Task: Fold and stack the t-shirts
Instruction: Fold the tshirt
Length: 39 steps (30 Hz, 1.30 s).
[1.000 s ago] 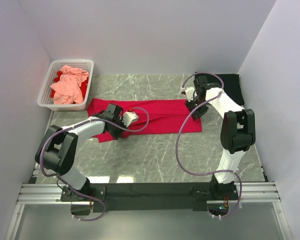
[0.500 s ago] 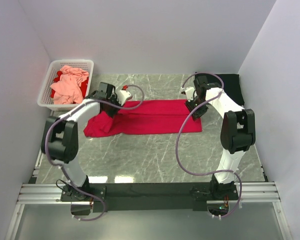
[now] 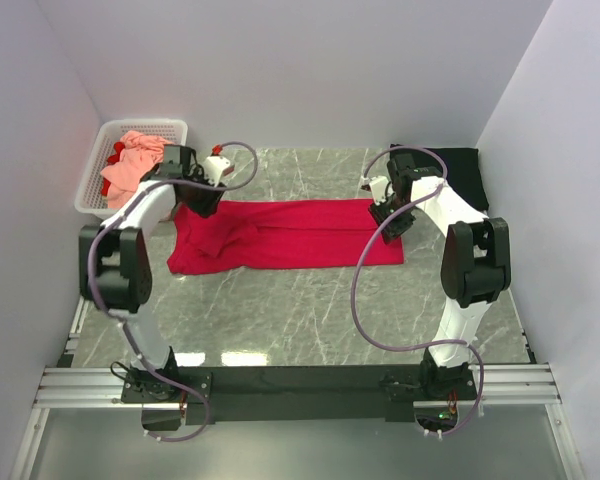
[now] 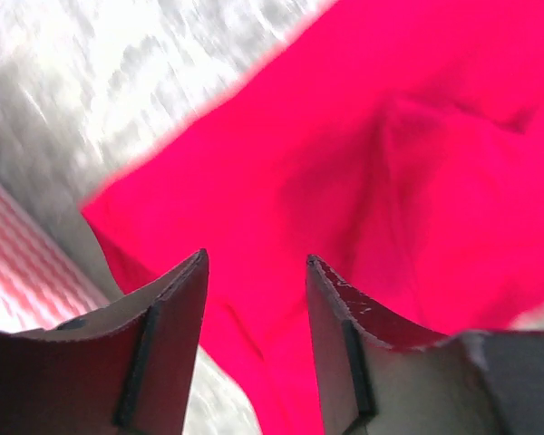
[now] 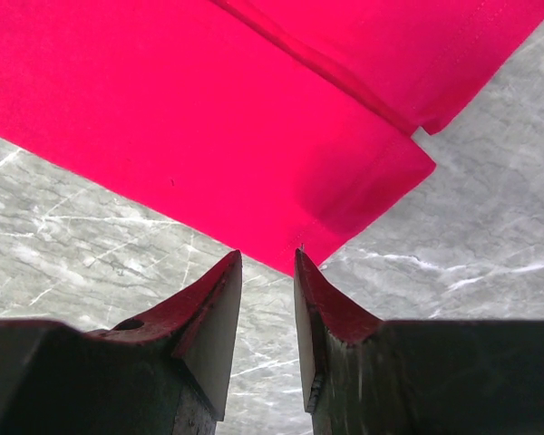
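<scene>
The crimson-red t-shirt (image 3: 290,232) lies as a long band across the middle of the table, bunched at its left end. My left gripper (image 3: 202,198) hovers over its back-left corner, jaws open and empty; in the left wrist view the red cloth (image 4: 390,163) fills the frame beyond the left gripper (image 4: 257,263). My right gripper (image 3: 388,220) sits at the shirt's right edge, jaws a little apart with nothing between them; the right gripper (image 5: 267,258) is just off the hem of the red t-shirt (image 5: 208,118). A black t-shirt (image 3: 462,168) lies folded at the back right. A salmon-pink t-shirt (image 3: 130,165) is heaped in the basket.
The white lattice basket (image 3: 145,123) stands at the back left, close behind my left gripper, and its edge shows in the left wrist view as the basket (image 4: 18,281). White walls close in the back and both sides. Grey marble table (image 3: 310,310) lies in front of the shirt.
My left gripper carried the shirt's left end from the front back toward the basket, then opened and let it go. The right arm has stayed still.
</scene>
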{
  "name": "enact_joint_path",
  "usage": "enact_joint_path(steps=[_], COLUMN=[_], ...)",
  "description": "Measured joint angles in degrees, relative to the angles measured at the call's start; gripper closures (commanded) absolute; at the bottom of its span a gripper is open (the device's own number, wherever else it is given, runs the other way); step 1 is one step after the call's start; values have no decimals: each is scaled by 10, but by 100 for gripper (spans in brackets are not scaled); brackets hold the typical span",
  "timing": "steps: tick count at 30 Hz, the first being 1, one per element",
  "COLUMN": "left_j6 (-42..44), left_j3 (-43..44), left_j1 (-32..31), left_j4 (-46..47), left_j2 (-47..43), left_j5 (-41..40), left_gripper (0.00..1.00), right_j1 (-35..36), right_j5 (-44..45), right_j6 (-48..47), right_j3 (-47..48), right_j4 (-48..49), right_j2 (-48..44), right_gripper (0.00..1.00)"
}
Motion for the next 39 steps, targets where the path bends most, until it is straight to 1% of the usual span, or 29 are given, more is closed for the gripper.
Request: enact_joint_path(steps=[1, 2, 5, 7, 10, 11, 14, 17, 24, 26, 27, 29, 31, 33, 34, 35, 36, 39], left_j6=[-2, -5, -30, -49, -79, -89, -112, -127, -138, -137, -136, -134, -129, -123, -118, -115, -113, -94], left_j3=[-17, -32, -67, -96, -150, -167, -192, -192, -191, -189, -187, -184, -177, -169, -163, -156, -149, -121], left_j1=[3, 3, -5, -13, -35, -46, -77, -93, -91, -91, -91, -91, -91, -91, -91, -91, -91, -91], left_j4=[-3, -10, -27, -23, -7, -5, -2, 10, 30, 31, 32, 35, 37, 37, 37, 38, 38, 43], left_j2=[-21, -39, -80, -92, -100, -100, -99, -96, -77, -72, -70, -69, -69, -69, -69, -68, -67, -52], left_j5=[0, 2, 5, 1, -37, -54, -92, -119, -176, -186, -190, -198, -206, -213, -216, -218, -220, -222], left_gripper=[40, 26, 23, 23, 32, 37, 46, 49, 60, 65, 70, 74, 75, 80, 84, 95, 99, 99], right_j1=[0, 0, 0, 0, 0, 0, 0, 0, 0, 0, 0, 0, 0, 0, 0, 0, 0, 0], right_j5=[-2, -3, -6, -8, -9, -10, -10, -10, -9, -9, -9, -9, -9, -9, -9, -9, -9, -9], right_j6=[0, 0, 2, 2, 4, 4, 4, 5, 4, 4, 4, 4, 4, 4, 4, 4, 4, 4], right_j3=[0, 0, 0, 0, 0, 0, 0, 0, 0, 0, 0, 0, 0, 0, 0, 0, 0, 0], right_j4=[0, 0, 0, 0, 1, 2, 2, 2, 4, 5, 5, 6, 6, 6, 6, 6, 6, 7], right_j2=[0, 1, 6, 12, 19, 21, 21, 21, 21, 21, 21, 21, 21, 21, 21, 21, 21, 22], right_gripper=[63, 63, 63, 63, 63, 63, 63, 63, 63, 63, 63, 63, 63, 63, 63, 63, 63, 63])
